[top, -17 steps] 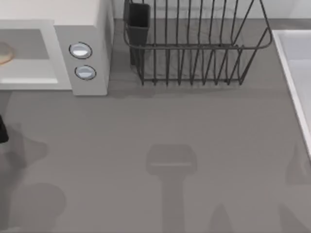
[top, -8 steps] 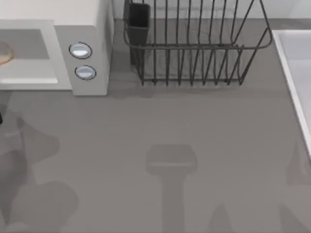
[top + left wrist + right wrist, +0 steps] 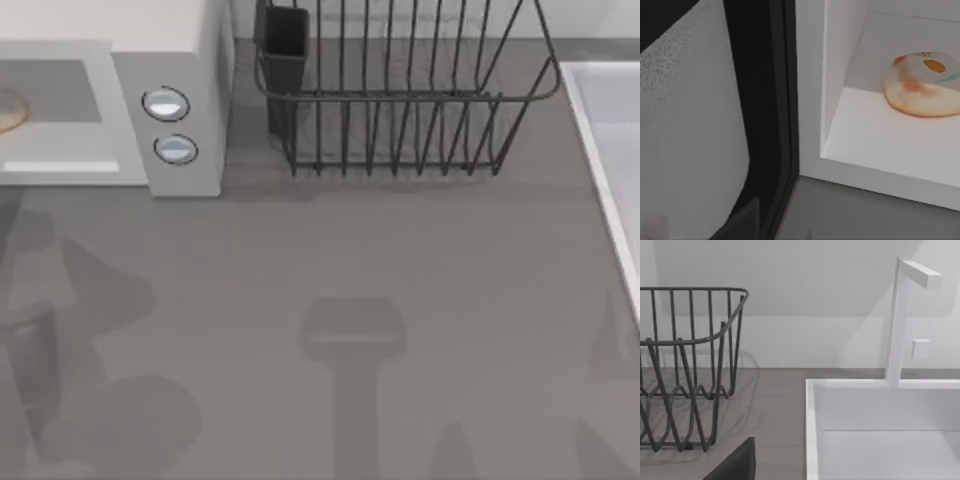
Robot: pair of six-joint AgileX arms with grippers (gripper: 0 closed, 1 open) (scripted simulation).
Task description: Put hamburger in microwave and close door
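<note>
Jaws unseen, hamburger [image 3: 923,87] inside microwave [image 3: 190,60], door [image 3: 760,115] ajar

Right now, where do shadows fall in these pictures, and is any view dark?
Top view: soft arm-shaped shadows lie on the grey table, at its left, middle and right. Left wrist view: a grey shadow covers the back of the microwave cavity and the hamburger's upper part. Right wrist view: the dish rack casts a faint shadow; no view is dark.

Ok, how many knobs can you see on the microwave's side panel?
2: the upper knob and the lower knob, stacked on the microwave panel right of the cavity.
</note>
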